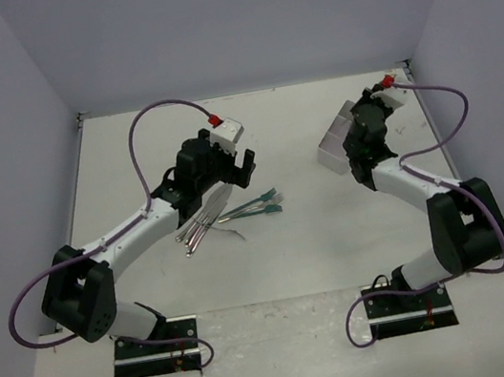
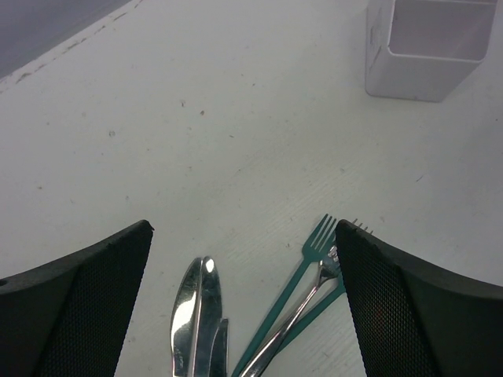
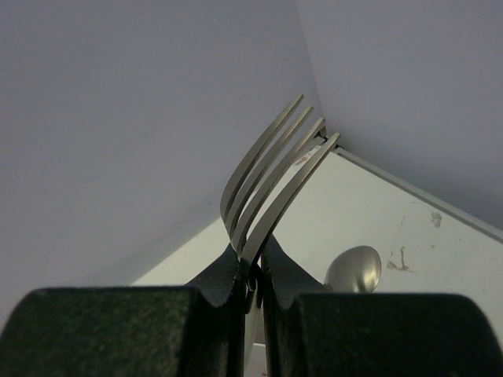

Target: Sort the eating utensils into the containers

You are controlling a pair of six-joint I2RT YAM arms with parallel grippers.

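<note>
A pile of eating utensils lies mid-table: silver knives (image 1: 202, 224) and teal forks (image 1: 260, 205). In the left wrist view I see the shiny knives (image 2: 196, 314), a teal fork (image 2: 314, 247) and a silver fork (image 2: 302, 310) crossing it. My left gripper (image 1: 247, 168) (image 2: 244, 232) is open and empty, hovering over the pile. My right gripper (image 1: 355, 154) (image 3: 255, 263) is shut on a silver fork (image 3: 271, 165), tines up, at the white container (image 1: 332, 148) (image 2: 428, 47). A silver spoon bowl (image 3: 354, 269) shows just behind the fingers.
Pale walls close in the table on the left, back and right. The back right corner (image 3: 330, 141) is close behind the held fork. The container stands near the right wall.
</note>
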